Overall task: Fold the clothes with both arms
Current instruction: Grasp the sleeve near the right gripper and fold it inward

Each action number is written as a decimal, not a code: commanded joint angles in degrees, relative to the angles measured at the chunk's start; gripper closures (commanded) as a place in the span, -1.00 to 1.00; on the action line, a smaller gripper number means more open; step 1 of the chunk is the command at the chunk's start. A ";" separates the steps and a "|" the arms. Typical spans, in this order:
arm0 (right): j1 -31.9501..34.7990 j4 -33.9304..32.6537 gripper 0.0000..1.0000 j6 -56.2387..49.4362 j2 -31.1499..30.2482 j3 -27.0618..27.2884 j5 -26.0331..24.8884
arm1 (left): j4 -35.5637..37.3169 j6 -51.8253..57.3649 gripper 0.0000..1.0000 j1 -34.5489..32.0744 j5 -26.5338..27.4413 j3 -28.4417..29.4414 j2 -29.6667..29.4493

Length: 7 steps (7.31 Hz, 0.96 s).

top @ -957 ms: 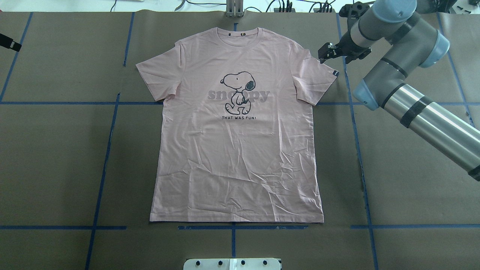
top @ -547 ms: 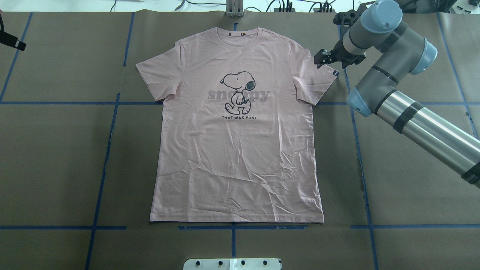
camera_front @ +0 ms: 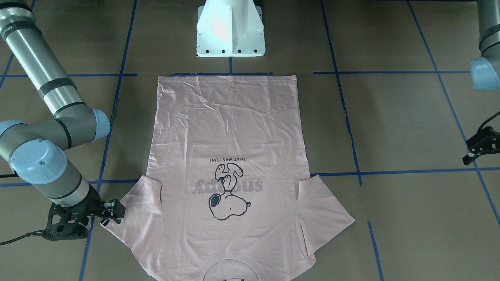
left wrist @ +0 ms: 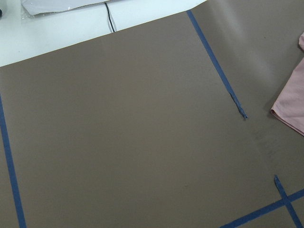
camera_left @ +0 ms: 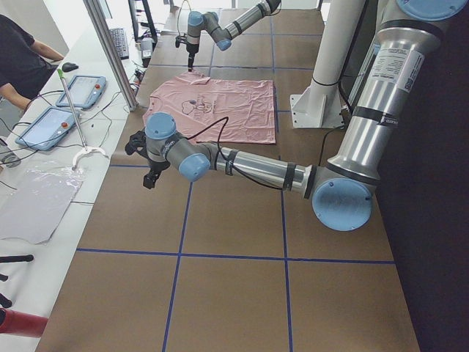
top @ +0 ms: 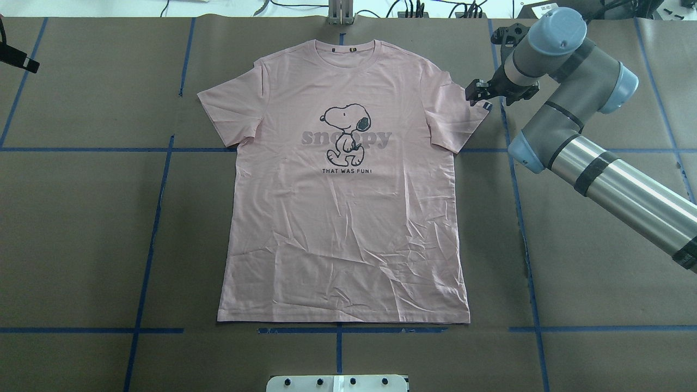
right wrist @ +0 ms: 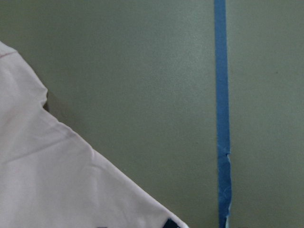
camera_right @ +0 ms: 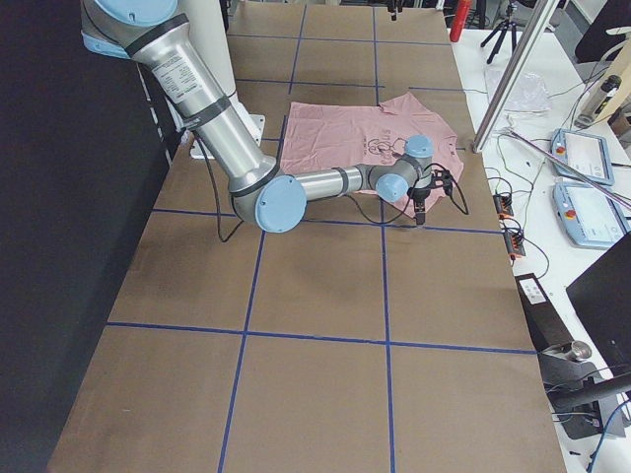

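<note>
The light pink T-shirt (top: 343, 218) lies flat and face up on the brown table, collar at the far edge, dog print (top: 346, 133) on the chest. It also shows in the front view (camera_front: 230, 136). My right gripper (top: 479, 93) is low at the tip of the shirt's right-hand sleeve, next to the small black tag (top: 488, 106); in the front view (camera_front: 112, 214) its jaws look open. The right wrist view shows the sleeve edge (right wrist: 57, 180) and no fingers. My left gripper (camera_front: 477, 147) hovers far from the shirt, apparently open and empty. The left wrist view shows only a sleeve corner (left wrist: 294, 107).
Blue tape lines (top: 152, 218) grid the brown table cover. The white pedestal base (camera_front: 230, 29) stands at the shirt's hem end. A side bench with tablets (camera_left: 51, 125) and an operator (camera_left: 22, 59) lies beyond the collar end.
My right gripper has come down and a little nearer, from above the sleeve's far side to the sleeve tip by the tag. My left gripper has barely shifted. The shirt has not moved.
</note>
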 commanded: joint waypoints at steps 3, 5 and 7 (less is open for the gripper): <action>-0.09 -0.04 0.23 -0.28 0.21 -0.81 -0.16 | 0.00 -0.04 -1.00 0.00 -0.03 -0.31 0.00; -0.09 -0.04 1.00 -3.00 0.29 -0.72 -0.08 | 0.09 0.05 -1.00 0.00 -0.03 -0.31 0.00; 0.00 -0.12 1.00 -2.83 0.47 -0.64 0.01 | 0.09 -0.04 -1.00 0.00 -0.03 -0.31 -0.09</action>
